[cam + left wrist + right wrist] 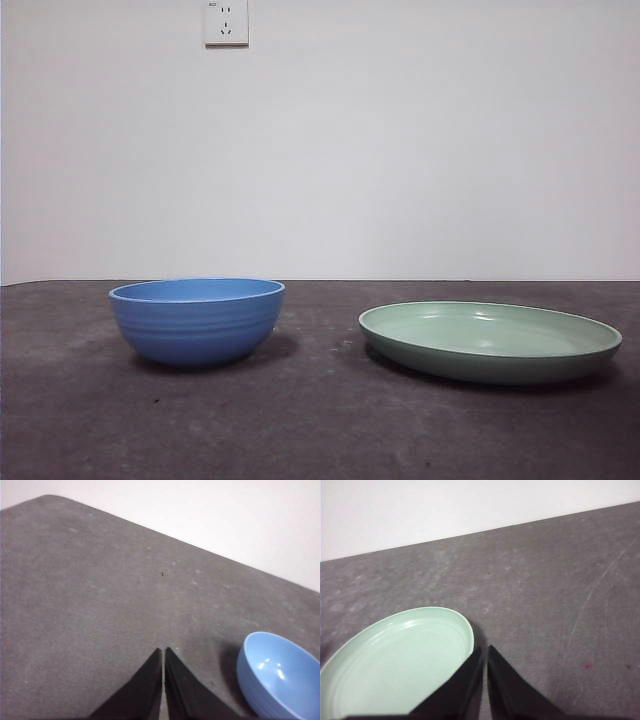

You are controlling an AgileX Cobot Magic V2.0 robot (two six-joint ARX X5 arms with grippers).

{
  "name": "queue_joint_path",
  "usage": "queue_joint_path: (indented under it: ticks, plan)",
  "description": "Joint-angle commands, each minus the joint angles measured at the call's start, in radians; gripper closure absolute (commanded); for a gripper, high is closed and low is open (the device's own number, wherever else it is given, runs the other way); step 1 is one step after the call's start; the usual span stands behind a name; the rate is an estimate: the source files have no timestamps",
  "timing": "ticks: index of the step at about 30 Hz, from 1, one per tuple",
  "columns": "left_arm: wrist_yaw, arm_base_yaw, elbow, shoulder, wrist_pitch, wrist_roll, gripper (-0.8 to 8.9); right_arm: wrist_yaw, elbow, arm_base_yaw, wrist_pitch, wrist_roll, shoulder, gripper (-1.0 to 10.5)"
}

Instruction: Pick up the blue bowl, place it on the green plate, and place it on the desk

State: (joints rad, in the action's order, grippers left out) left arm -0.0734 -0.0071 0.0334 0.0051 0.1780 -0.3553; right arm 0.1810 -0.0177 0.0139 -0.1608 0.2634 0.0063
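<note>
My left claw (163, 651) hangs pressed together above the desk (320, 420), near the bowl (196, 320), which sits upright and apart from the plate (490, 342) to its right. My right claw (484, 649) is also pressed together, by the plate's rim.

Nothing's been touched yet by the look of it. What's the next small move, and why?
Probably open the left gripper and bring it toward the rim of the blue bowl. The bowl sits on the desk, apart from the empty green plate, and it shows in the left wrist view close to that closed, empty gripper. The right gripper, also closed, is beside the plate.
</note>
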Motion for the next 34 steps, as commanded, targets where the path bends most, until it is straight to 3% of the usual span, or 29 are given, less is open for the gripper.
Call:
queue_joint_path:
  ticks: [1,12,19,26,34]
  plan:
    - [-0.006,0.001,0.021,-0.002,0.012,-0.056,8.04,0.002,-0.030,0.002,0.002,0.047,-0.003,9.4]
    - [-0.034,0.001,0.224,0.080,0.121,-0.071,8.04,-0.002,-0.229,0.002,-0.033,0.046,0.019,9.4]
    - [-0.152,0.001,0.421,0.240,0.238,0.034,8.04,0.016,-0.412,0.002,-0.183,-0.008,0.157,9.4]
    - [-0.301,0.000,0.620,0.444,0.416,0.188,8.04,0.152,-0.600,0.002,-0.367,-0.125,0.376,9.4]
    - [-0.468,-0.031,0.752,0.613,0.550,0.289,8.04,0.330,-0.794,-0.009,-0.614,-0.265,0.614,9.4]
